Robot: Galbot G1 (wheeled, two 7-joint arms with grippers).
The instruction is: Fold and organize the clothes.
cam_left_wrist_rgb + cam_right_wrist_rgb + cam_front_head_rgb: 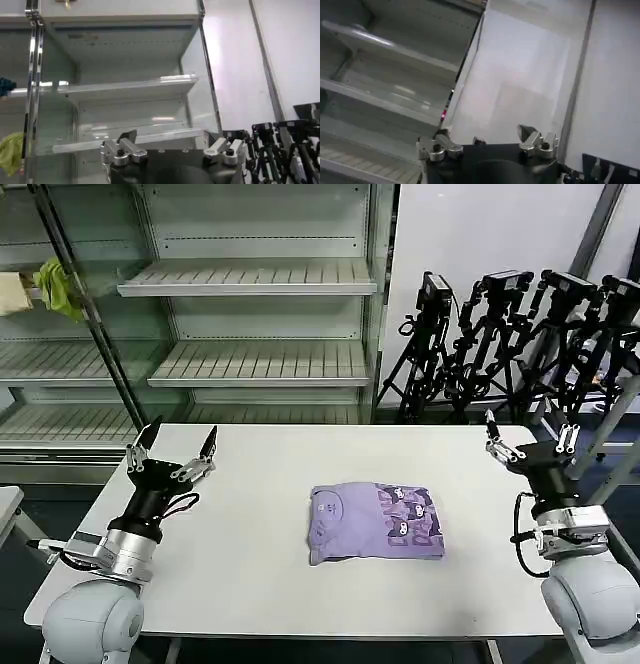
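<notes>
Lavender T-shirt [376, 522] between open, seemingly empty tools

A lab or test room set up like a shop: bare white store shelving [250, 279] behind a plain white tabletop [250, 584], and a cluster of black camera tripods [520, 344] (several, crowded together) against the wall.

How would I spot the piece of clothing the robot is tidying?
Look at the white table in front of the empty store shelves. Near its middle, between the robot's two raised, open hands, lies a folded lavender T-shirt. It is the one soft thing on the tabletop, a neat rectangle with a dark purple print showing on its right half.
</notes>
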